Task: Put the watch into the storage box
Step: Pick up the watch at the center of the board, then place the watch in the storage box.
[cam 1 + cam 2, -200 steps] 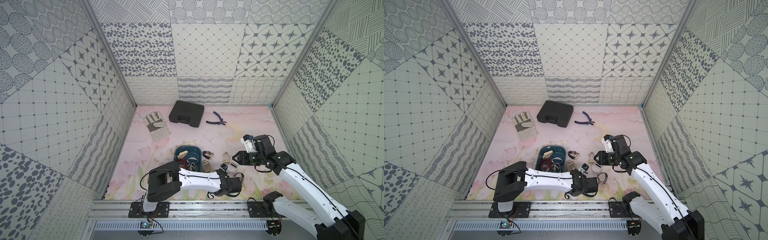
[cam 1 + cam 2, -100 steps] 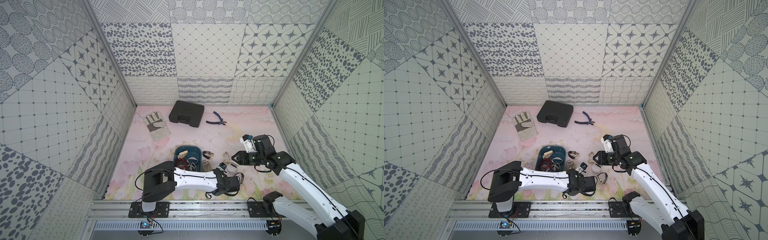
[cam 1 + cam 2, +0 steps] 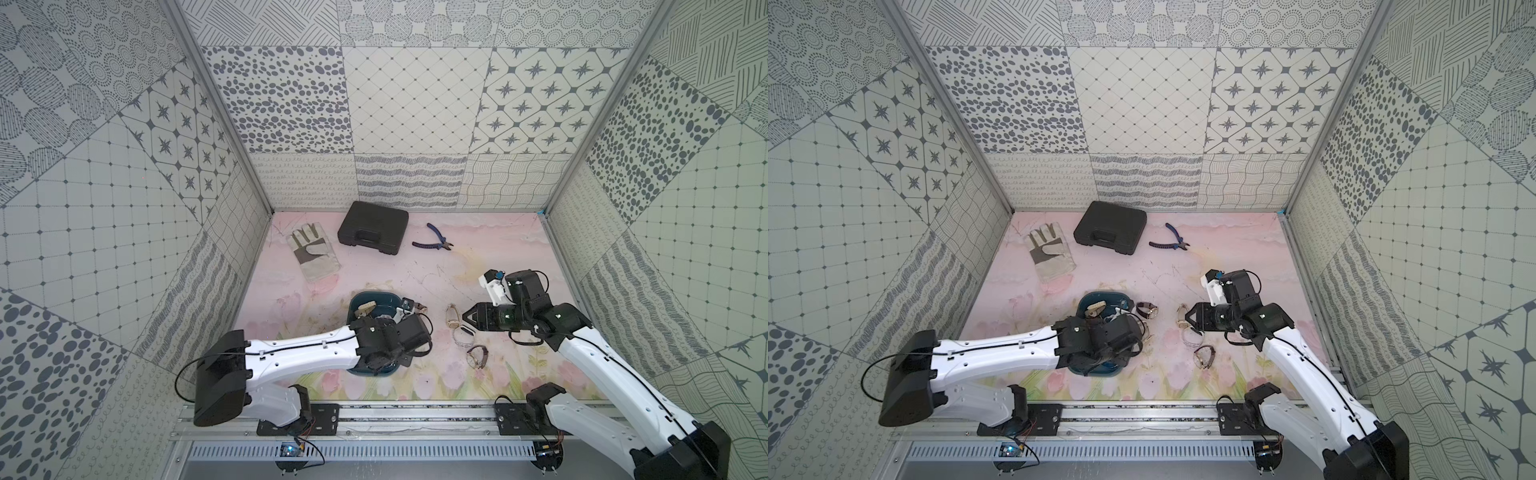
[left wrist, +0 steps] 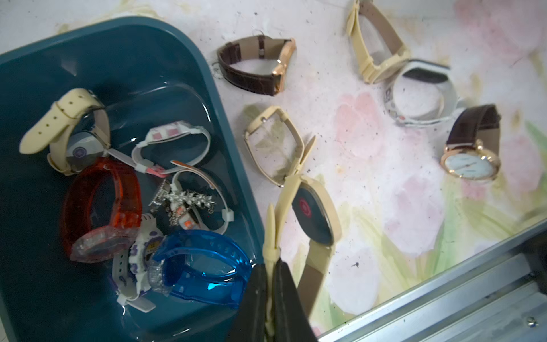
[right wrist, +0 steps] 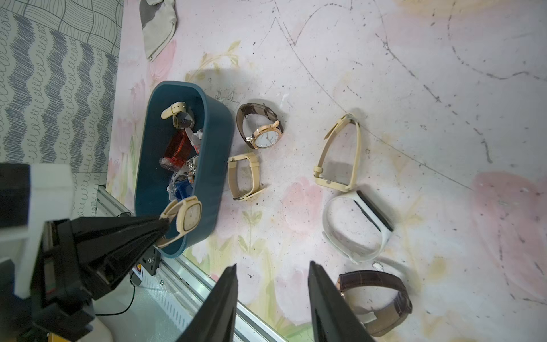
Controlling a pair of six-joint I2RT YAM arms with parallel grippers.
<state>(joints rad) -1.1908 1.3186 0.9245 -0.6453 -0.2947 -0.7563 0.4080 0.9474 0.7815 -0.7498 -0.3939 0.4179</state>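
Note:
The storage box (image 3: pixel 376 296) (image 3: pixel 1105 295) is a dark teal tray in both top views, half covered by my left arm. Several watches lie in the box (image 4: pixel 228 133), among them a red one (image 4: pixel 100 207) and a blue one (image 4: pixel 201 263). My left gripper (image 4: pixel 270 265) (image 5: pixel 162 225) is shut on the cream strap of a watch (image 4: pixel 312 219) with a square dial (image 5: pixel 189 217). This watch hangs over the rim at the box's (image 5: pixel 219 139) near end. My right gripper (image 5: pixel 272 265) (image 3: pixel 467 322) stands open and holds nothing, above the table to the right.
Several watches lie on the pink table right of the box: a brown-strapped one (image 5: pixel 260 127), two cream ones (image 5: pixel 244 176) (image 5: pixel 340 154), a white band (image 5: pixel 355 225), a second brown one (image 5: pixel 376 296). At the back are a black case (image 3: pixel 372 227), pliers (image 3: pixel 432 243) and a glove (image 3: pixel 313 251).
My left gripper has shut on the cream watch's strap and carried it left from the loose watches to the box's near end. The right arm has not moved.

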